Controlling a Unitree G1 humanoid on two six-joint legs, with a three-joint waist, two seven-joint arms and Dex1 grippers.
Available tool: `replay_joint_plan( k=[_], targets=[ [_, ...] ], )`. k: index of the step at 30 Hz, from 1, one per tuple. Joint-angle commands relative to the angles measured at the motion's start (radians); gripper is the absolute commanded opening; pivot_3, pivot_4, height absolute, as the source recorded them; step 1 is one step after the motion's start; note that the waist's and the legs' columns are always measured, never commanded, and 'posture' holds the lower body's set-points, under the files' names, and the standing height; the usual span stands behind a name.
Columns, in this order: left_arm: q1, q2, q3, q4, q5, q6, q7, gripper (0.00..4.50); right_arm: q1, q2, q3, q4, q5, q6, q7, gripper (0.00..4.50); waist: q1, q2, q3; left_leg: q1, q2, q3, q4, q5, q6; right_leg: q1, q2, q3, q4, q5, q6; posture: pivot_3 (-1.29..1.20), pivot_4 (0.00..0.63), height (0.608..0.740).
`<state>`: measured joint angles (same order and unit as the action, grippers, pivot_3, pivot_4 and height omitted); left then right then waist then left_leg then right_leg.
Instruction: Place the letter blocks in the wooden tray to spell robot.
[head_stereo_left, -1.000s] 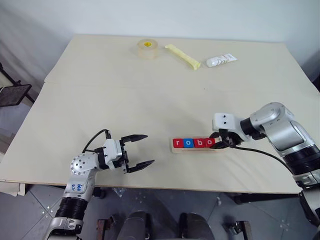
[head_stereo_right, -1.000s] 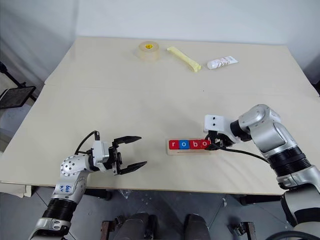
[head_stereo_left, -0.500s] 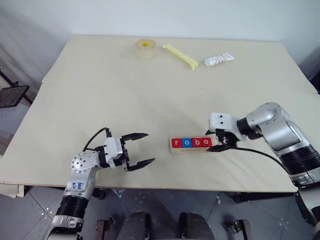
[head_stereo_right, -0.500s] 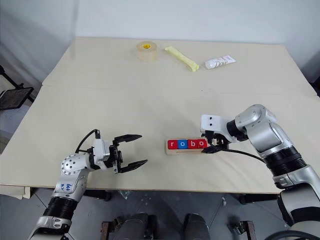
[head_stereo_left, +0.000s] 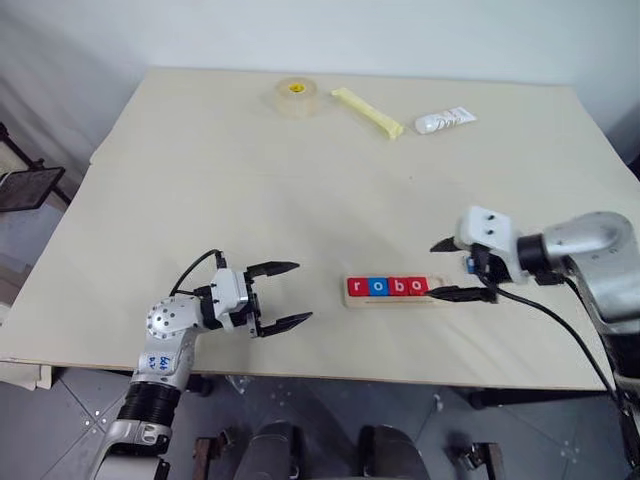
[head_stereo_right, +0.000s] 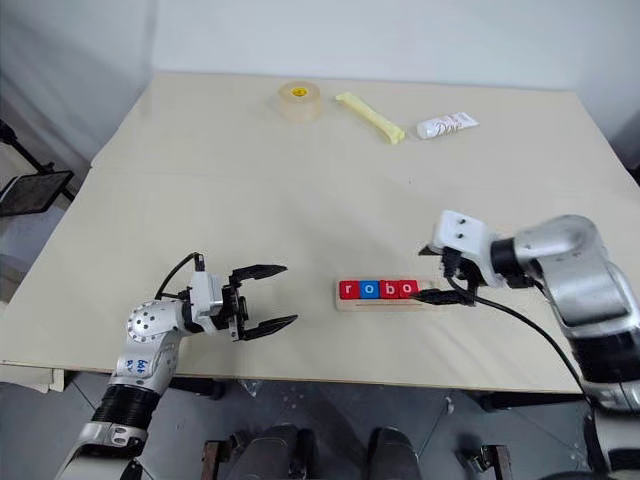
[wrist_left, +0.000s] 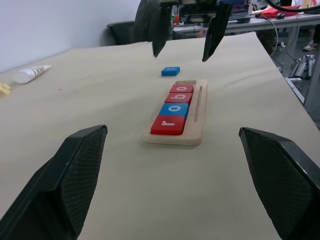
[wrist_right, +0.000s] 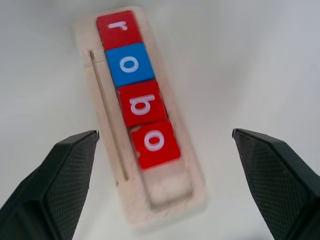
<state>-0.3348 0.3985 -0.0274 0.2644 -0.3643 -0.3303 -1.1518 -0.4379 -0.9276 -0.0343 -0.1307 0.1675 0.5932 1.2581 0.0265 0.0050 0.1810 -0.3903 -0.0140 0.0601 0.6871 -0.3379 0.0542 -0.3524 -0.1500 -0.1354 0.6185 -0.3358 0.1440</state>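
Right wrist view shows us the wooden tray holding four letter blocks flat in a row, r, o, b, o, with its last slot bare. We find the fifth, a blue block, on the worktop just beyond the tray. We judge it light, stiff and smooth, best pinched by opposite edges. The right tool hangs spread above the tray's end; the left tool is also apart, holding nothing.

Big pale beige desk sits against a plain white wall. Grey tiled floor below, and a black chair sits further back.
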Motion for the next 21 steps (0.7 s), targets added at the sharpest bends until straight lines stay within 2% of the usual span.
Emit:
replay_joint_plan(
  k=[1,4,8,11,17,21],
  targets=[
    [-0.019,-0.001,0.0,0.011,-0.005,-0.016,-0.017,4.5,0.082,-0.024,-0.149,-0.058,0.046,-0.001,-0.066,4.47,-0.001,0.0,0.0,0.0,0.0,0.001,0.0,0.0,0.0,0.0,0.0,0.0,0.0,0.0,0.0,0.0,0.15,0.74],
    [-0.042,-0.006,-0.005,0.034,-0.005,-0.015,-0.034,4.5,0.218,0.015,-0.315,-0.074,0.105,0.001,-0.123,4.47,-0.001,0.0,0.0,0.0,0.0,0.002,0.0,0.0,0.0,0.0,0.0,0.001,0.0,0.0,0.0,0.0,0.15,0.74],
    [-0.097,-0.014,-0.013,0.086,-0.003,-0.016,-0.063,4.5,0.488,0.089,-0.576,-0.075,0.136,-0.058,-0.172,4.47,0.017,-0.001,0.0,0.0,-0.001,0.0,0.0,0.0,0.0,0.001,0.0,0.0,0.0,0.0,0.0,0.0,0.15,0.74],
    [-0.117,-0.012,-0.01,0.111,-0.005,-0.021,-0.081,4.5,0.605,0.119,-0.669,-0.109,0.168,-0.069,-0.18,4.47,0.019,0.0,0.0,0.001,-0.002,0.003,-0.002,0.0,0.001,0.001,-0.001,0.001,-0.002,0.0,0.0,0.0,0.15,0.74],
    [-0.142,-0.017,-0.007,0.141,-0.003,-0.029,-0.101,4.5,0.691,0.163,-0.703,-0.158,0.222,-0.053,-0.247,4.47,-0.004,0.0,0.0,0.005,0.001,0.005,-0.003,0.001,0.0,0.005,0.002,0.002,-0.007,0.0,0.0,0.0,0.15,0.74],
    [-0.137,-0.022,-0.008,0.135,-0.003,-0.031,-0.105,4.5,0.571,0.2,-0.594,-0.17,0.228,0.008,-0.387,4.47,-0.01,0.0,0.0,0.006,0.002,0.005,-0.003,0.001,0.0,0.006,0.001,0.002,-0.008,0.0,0.0,0.0,0.15,0.74]
  ],
)
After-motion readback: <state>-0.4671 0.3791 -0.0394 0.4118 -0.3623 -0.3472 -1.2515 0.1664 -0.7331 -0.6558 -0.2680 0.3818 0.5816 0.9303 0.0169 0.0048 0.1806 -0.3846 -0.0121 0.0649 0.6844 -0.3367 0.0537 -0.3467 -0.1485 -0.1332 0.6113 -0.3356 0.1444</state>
